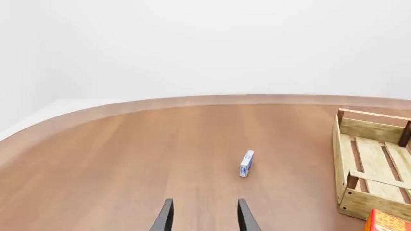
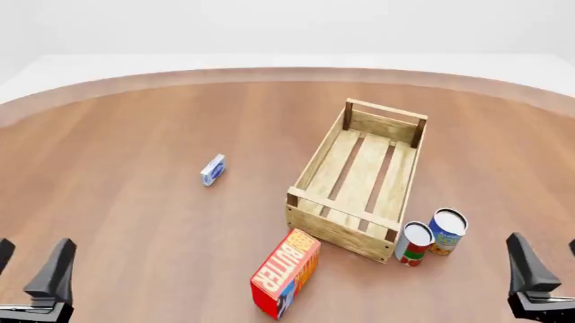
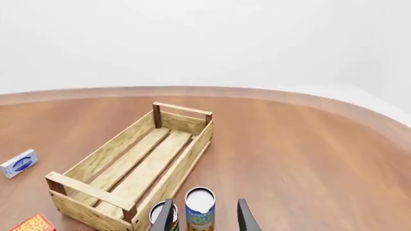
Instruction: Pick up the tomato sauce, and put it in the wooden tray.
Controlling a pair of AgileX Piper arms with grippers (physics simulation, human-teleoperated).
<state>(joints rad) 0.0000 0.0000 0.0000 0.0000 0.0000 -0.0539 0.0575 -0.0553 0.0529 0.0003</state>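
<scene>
The tomato sauce (image 2: 414,243) is a small can with a red, white and green label, standing upright just outside the near right corner of the wooden tray (image 2: 359,178). In the right wrist view the tomato sauce (image 3: 155,215) is partly hidden behind one finger, close to the wooden tray (image 3: 186,163). My right gripper (image 2: 550,262) is open and empty, to the right of the can and nearer to me. At the near left edge of the table, far from the can, my left gripper (image 2: 31,266) is also open. Each wrist view shows its own spread fingers, left gripper (image 1: 205,214) and right gripper (image 3: 205,214).
A blue-and-yellow can (image 2: 446,231) stands touching or nearly touching the tomato sauce on its right, and shows between my right fingers (image 3: 199,208). A red-orange butter box (image 2: 285,272) lies in front of the tray. A small blue-white box (image 2: 213,169) sits left of the tray.
</scene>
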